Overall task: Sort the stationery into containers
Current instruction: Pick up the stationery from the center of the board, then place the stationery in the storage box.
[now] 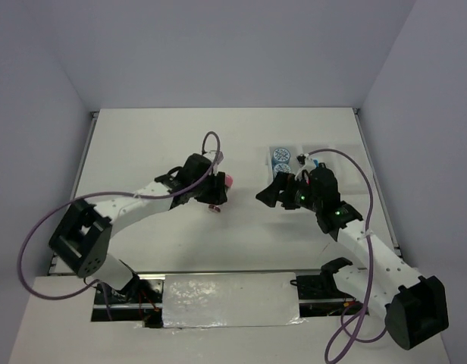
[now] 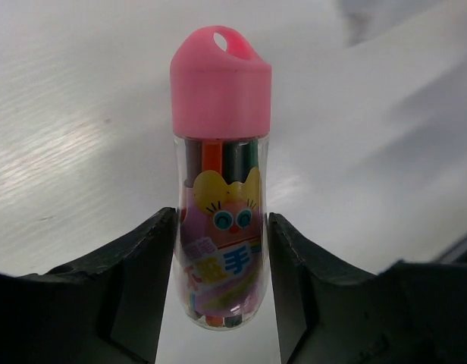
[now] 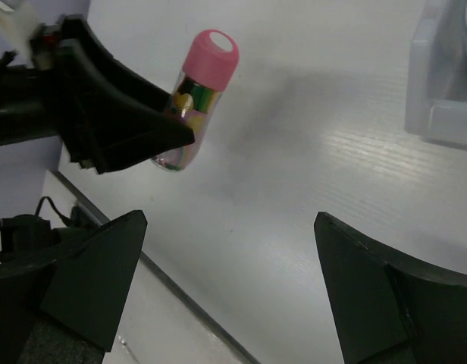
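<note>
My left gripper [image 1: 218,189] is shut on the pink-capped tube [image 2: 222,189], a clear tube with a cartoon label, its cap pointing away from the wrist. The tube shows in the right wrist view [image 3: 199,95], held above the table with its shadow beneath. Its pink cap [image 1: 228,180] shows from above. My right gripper [image 1: 267,193] is open and empty [image 3: 230,220], just left of the whitish tray [image 1: 293,146]. Two blue tape rolls [image 1: 280,156] lie in the tray's left compartment. The tray's corner [image 3: 438,83] shows at the right wrist view's upper right. No highlighters are in view.
The right arm and its purple cable [image 1: 347,155] cover the tray's right part. The table's near edge [image 3: 165,280] runs below the right gripper. A foil-covered panel [image 1: 230,299] lies between the arm bases.
</note>
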`<action>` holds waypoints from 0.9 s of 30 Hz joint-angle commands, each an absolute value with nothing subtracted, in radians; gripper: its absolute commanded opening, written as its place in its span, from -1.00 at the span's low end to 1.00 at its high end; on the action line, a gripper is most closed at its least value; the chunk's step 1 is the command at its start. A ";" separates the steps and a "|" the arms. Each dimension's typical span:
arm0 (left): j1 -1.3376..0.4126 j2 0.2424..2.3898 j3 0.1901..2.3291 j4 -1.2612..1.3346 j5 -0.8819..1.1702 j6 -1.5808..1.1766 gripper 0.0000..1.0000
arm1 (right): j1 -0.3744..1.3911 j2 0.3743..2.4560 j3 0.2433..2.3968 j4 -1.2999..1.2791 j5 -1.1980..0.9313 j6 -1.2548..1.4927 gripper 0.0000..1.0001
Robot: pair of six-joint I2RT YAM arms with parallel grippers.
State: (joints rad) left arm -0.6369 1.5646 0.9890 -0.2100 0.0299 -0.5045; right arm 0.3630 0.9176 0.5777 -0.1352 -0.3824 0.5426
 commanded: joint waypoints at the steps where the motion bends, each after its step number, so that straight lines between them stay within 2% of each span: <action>1: -0.658 1.372 0.899 0.073 0.178 -0.561 -1.00 | 0.393 0.844 0.519 0.066 -0.387 0.701 1.00; 5: -0.675 1.263 0.723 0.543 0.403 -0.674 -1.00 | 0.492 0.793 0.474 0.196 -0.330 0.833 0.98; 8: -0.690 1.241 0.637 0.725 0.468 -0.765 -1.00 | 0.554 0.753 0.489 0.228 -0.275 0.857 0.98; 11: -0.699 1.235 0.557 1.027 0.524 -0.854 -1.00 | 0.627 0.770 0.520 0.242 -0.246 0.845 0.96; 18: -0.706 1.313 0.503 1.388 0.614 -1.008 -1.00 | 0.739 0.828 0.580 0.229 -0.163 0.802 0.86; 20: -0.707 1.322 0.500 1.408 0.620 -1.029 -1.00 | 0.752 0.819 0.583 0.202 -0.120 0.793 0.80; 22: -0.707 1.335 0.492 1.436 0.630 -1.040 -1.00 | 0.753 0.808 0.568 0.227 -0.123 0.790 0.44; 24: -0.706 1.342 0.488 1.443 0.630 -1.040 -1.00 | 0.753 0.804 0.566 0.241 -0.138 0.782 0.31; 27: -0.706 1.335 0.486 1.434 0.632 -1.019 -1.00 | 0.753 0.793 0.577 0.223 -0.127 0.766 0.38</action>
State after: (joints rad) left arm -0.6888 1.3426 0.4732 1.1679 0.5732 -1.0454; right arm 0.7502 0.8028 0.5449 0.2020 -0.1955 0.7811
